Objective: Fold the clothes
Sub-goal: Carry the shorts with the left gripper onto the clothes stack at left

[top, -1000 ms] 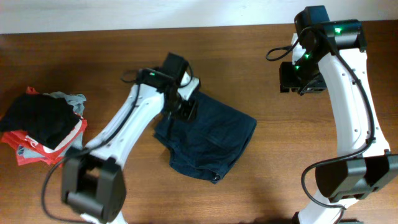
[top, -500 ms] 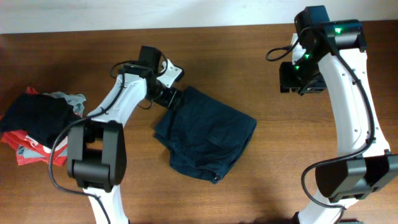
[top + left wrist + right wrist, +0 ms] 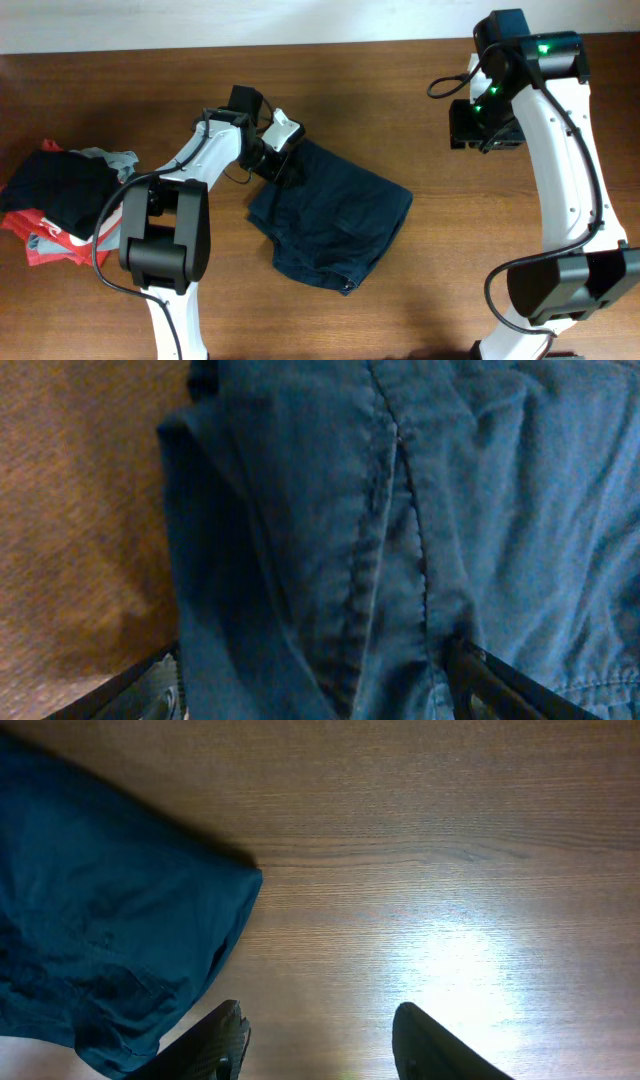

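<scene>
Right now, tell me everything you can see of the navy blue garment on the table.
The navy garment is soft, denim-like cloth with stitched seams and a pocket-like panel. It lies loosely bunched, not neatly folded, near the middle of the wooden table, its edges wrinkled. The left tool sits at its top left corner in the overhead view, open fingers straddling a raised fold along a seam. Nothing else touches it.

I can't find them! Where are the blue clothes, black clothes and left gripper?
navy blue garment (image 3: 340, 225), overhead view, middle of its fabric.
black garment (image 3: 62, 192), overhead view, its middle.
left gripper (image 3: 288, 170), overhead view, between its fingertips.
</scene>
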